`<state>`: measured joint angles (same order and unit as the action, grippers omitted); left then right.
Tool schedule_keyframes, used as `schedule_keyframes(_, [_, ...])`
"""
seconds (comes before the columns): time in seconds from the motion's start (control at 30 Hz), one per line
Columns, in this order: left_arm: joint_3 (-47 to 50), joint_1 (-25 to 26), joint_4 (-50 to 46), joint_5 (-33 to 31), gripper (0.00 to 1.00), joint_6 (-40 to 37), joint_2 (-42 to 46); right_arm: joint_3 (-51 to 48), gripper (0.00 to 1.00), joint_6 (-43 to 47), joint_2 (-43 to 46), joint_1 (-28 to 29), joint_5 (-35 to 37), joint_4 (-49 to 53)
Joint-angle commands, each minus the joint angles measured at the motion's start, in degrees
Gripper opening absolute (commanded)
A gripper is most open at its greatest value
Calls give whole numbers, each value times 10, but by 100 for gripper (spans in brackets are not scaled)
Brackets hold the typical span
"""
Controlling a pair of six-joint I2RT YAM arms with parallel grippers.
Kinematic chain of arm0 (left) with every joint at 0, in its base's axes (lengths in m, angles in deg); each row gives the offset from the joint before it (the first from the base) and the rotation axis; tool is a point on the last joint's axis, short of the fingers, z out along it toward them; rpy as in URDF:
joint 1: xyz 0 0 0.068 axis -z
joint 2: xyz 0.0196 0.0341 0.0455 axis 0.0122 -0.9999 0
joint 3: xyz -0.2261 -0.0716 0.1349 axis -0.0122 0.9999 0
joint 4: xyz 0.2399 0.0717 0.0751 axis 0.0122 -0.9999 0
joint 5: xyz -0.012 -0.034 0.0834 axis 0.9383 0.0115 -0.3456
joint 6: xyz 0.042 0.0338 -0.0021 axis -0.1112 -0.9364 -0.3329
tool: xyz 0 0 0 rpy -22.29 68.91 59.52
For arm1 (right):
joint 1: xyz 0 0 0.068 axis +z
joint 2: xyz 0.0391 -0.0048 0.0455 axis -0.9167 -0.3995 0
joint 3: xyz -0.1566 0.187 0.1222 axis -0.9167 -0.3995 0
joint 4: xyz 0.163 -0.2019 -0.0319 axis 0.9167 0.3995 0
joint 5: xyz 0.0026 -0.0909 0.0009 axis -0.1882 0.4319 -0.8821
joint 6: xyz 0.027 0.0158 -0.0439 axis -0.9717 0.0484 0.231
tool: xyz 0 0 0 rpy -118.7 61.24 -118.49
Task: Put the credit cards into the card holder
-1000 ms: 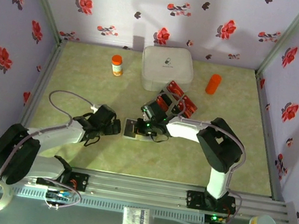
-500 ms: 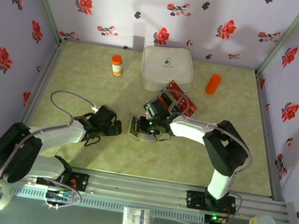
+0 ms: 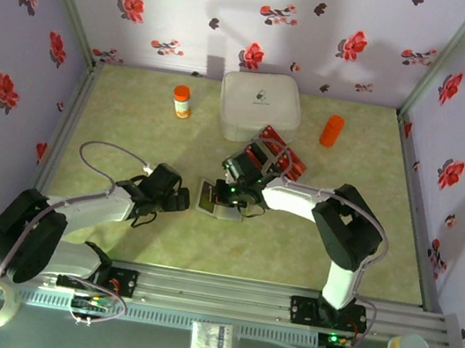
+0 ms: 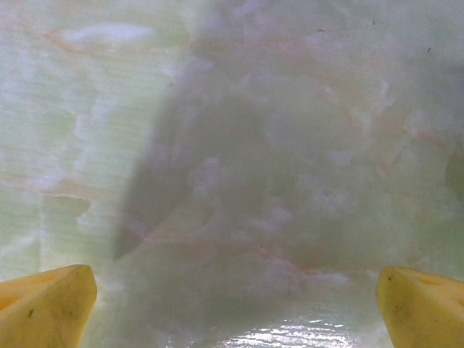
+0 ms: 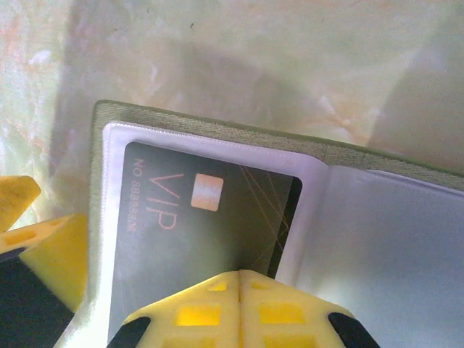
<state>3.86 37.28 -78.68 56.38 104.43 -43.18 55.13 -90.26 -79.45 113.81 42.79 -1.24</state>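
Centrally, the holder is held open just above the table, between the two grippers and near of the white box. Seen from the right wrist, its olive outer edge frames a pale grey inside, and a dark grey VIP card sits flat in one pocket, with a thin strip of its edge showing beside the fold. The right gripper is clenched. Its yellow fingertips meet in a closed seam at the card's lower edge, and the holder's thin edge is pinched between them; whether they press on the card cannot be told. The left gripper rests low just left of the holder, apart from it. Its fingers are spread wide and released, with bare marbled table between them. More red cards lie in a loose stack just far and right of the holder, near the box's right corner and apart from both grippers.
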Motion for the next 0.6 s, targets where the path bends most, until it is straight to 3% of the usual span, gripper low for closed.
schedule_keyframes(0.0, [-19,-2,-6,3,100,-13,8,11,7,-11,-20,-1,-14,-16])
schedule_keyframes(0.57, [-58,22,36,24,100,-10,-59,5,8,-21,-30,4,-18,-33])
